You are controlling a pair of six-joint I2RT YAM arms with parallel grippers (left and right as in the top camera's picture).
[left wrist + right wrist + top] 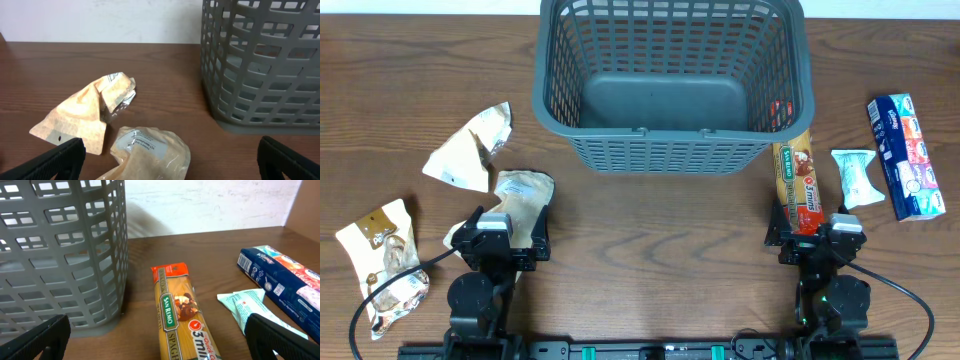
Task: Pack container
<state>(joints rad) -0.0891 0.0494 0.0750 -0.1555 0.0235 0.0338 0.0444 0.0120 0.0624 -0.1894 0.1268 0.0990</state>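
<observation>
At the far middle of the wooden surface (650,250): the grey-blue container (665,150), upright, both arms at the near edge.
Left gripper (510,228) is over the near end of a tan pouch (525,195), its fingers (52,160) spread wide; right gripper (817,232) is at the near end of a spaghetti packet (798,180) beside the container's right corner, fingers (35,340) likewise apart; a pale green sachet (853,177) and a blue box (907,155) lie further right.

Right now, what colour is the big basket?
The basket is grey-blue all over, with slotted lattice walls. The overhead view shows it best.
</observation>
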